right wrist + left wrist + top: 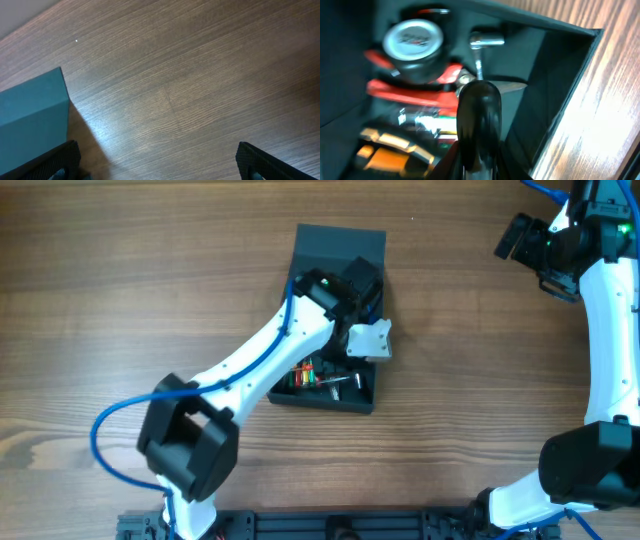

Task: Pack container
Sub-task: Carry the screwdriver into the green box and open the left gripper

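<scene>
Now: dark teal-black matte box [325, 402] with flap lid open, sits mid wooden surface [120, 300]. Red-handled tools [405, 92] inside. Left end effector [358, 282] down in box; apart or together, cannot tell. Right end effector [157, 167] wide apart, far right.

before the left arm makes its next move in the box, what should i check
1. Lid of the container open: ok, flap folded back.
2. Left gripper over the container's inside: ok.
3. Its hold on the black-handled tool: cannot tell, the grip is not visible.
4. Right gripper out of the way: ok, open over the table.
5. Free floor beside the red-handled tool: ok, right side bare.
</scene>
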`<state>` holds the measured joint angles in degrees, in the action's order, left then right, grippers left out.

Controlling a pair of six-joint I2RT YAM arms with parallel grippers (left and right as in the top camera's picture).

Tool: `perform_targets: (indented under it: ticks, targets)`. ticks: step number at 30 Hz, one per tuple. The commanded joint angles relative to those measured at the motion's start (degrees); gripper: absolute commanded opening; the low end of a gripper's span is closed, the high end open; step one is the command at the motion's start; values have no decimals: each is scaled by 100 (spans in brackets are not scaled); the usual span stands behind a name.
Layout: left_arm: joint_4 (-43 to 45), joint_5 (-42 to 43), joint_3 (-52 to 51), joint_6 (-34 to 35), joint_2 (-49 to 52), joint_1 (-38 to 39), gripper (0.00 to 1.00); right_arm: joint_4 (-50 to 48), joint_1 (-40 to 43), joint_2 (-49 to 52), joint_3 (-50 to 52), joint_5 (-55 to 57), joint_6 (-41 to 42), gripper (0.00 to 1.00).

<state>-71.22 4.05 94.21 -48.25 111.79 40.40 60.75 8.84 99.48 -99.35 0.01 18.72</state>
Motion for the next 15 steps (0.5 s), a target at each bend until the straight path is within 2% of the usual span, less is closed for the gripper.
perform_targets:
  ticks: [1, 3, 4, 5, 10, 13, 15]
  targets:
    - [9, 387, -44, -404, 236, 0, 24, -31, 7, 44, 48, -52, -70, 100]
    - [9, 385, -44, -402, 234, 0, 32, -28, 7, 42, 48, -52, -66, 100]
    - [9, 382, -44, -378, 234, 0, 44, -22, 7, 44, 48, -52, -68, 99]
    - [7, 380, -44, -330, 234, 0, 100, -9, 7, 44, 48, -55, -66, 100]
    - [-2, 380, 212, 1054, 216, -131, 100, 15, 7, 42, 48, -57, -52, 100]
    - [-42, 382, 599, 1508, 157, -367, 100, 13, 7, 42, 48, -227, -55, 100]
    - [-4, 382, 960, 1980, 37, -667, 100, 44, 7, 42, 48, -614, -70, 86]
